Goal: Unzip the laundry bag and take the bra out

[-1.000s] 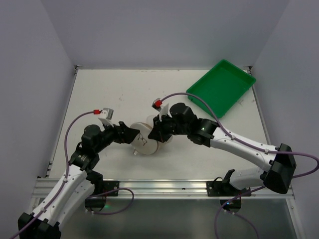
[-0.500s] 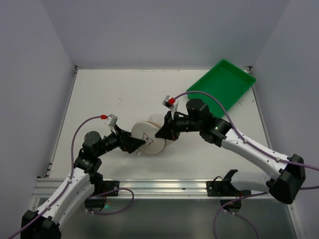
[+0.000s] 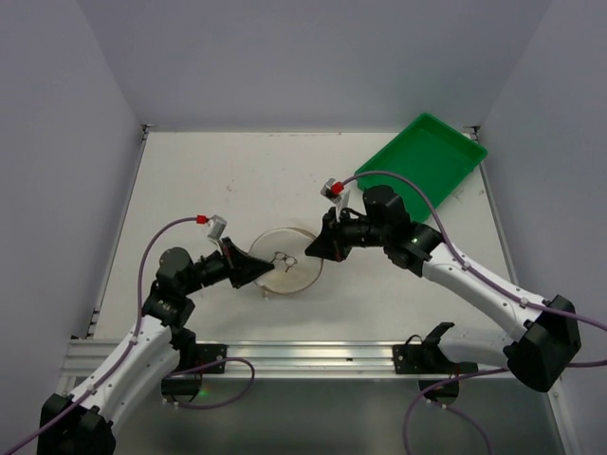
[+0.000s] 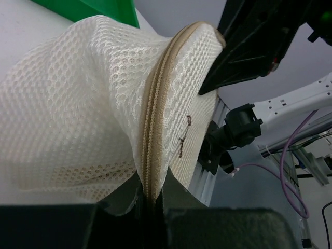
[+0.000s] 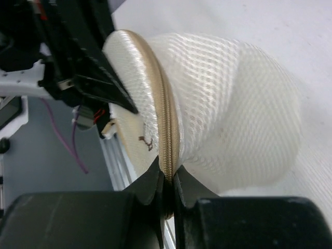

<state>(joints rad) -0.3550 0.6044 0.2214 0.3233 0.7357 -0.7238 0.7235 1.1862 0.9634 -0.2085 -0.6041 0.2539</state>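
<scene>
The laundry bag (image 3: 285, 263), a round whitish mesh case with a tan zip round its rim and a small dark drawing on its lid, lies mid-table between both arms. My left gripper (image 3: 258, 270) is shut on the bag's left rim. In the left wrist view the jaws (image 4: 151, 202) pinch the zip (image 4: 155, 119). My right gripper (image 3: 311, 250) is shut on the opposite rim, and its wrist view shows the jaws (image 5: 168, 184) clamped on the zip (image 5: 167, 124). The zip looks closed along its visible length. The bra is hidden.
A green tray (image 3: 422, 166) sits at the back right corner, angled. The metal rail (image 3: 303, 355) with the arm bases runs along the near edge. Grey walls enclose the table on three sides.
The bag has gone from standing tilted on its edge to lying flatter with its lid up. My left gripper has shut on its rim. The right gripper has moved right and back with the bag.
</scene>
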